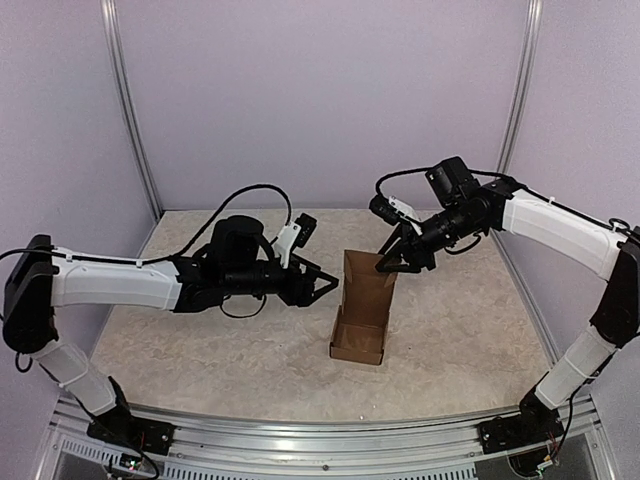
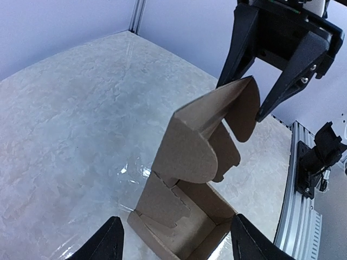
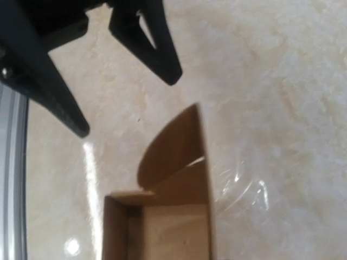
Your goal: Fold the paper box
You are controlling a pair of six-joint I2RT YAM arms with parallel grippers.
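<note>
The paper box (image 1: 362, 305) is a brown carton standing on the table with its open tray toward the near edge and its lid raised upright. It also shows in the left wrist view (image 2: 184, 189) and the right wrist view (image 3: 173, 216). My left gripper (image 1: 328, 284) is open and empty, just left of the box; its fingertips (image 2: 111, 241) frame the tray. My right gripper (image 1: 393, 262) is open, and its black fingers (image 2: 238, 49) straddle the lid's rounded top flap (image 2: 244, 105) without clamping it. Its own fingers do not show in the right wrist view.
The marbled table (image 1: 200, 340) is walled in by purple panels. An aluminium rail (image 1: 300, 430) runs along the near edge. The right arm's base (image 2: 320, 151) stands at the table's corner. The left gripper's fingers (image 3: 152, 43) show beyond the box in the right wrist view.
</note>
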